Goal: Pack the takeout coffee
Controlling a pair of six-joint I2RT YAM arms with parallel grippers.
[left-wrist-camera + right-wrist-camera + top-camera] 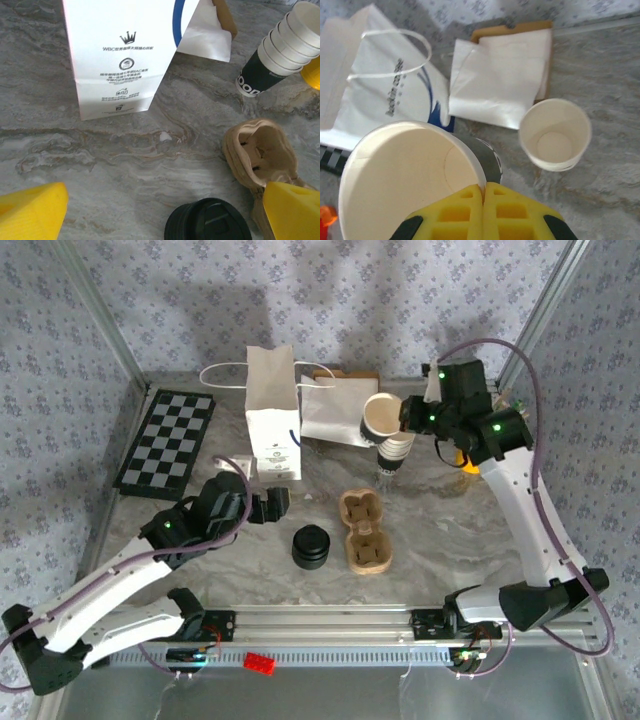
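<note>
The takeout coffee cup (382, 418) is a single cream paper cup with a dark lower band and no lid on it. My right gripper (405, 420) is shut on its rim and holds it tilted in the air above the stack of lidless cups (393, 455). In the right wrist view the yellow fingertips (465, 210) pinch the cup's wall (405, 175), and the stack's top cup (555, 134) stands below to the right. My left gripper (275, 502) is open and empty, well above the table. The black lids (207, 222) stand on the table ahead of it.
A brown pulp cup carrier (364, 531) lies mid-table, right of the black lids (311, 547). A white paper bag (272, 430) stands upright behind them, with flat bags (335, 410) beside it. A checkerboard (167, 443) lies at the back left.
</note>
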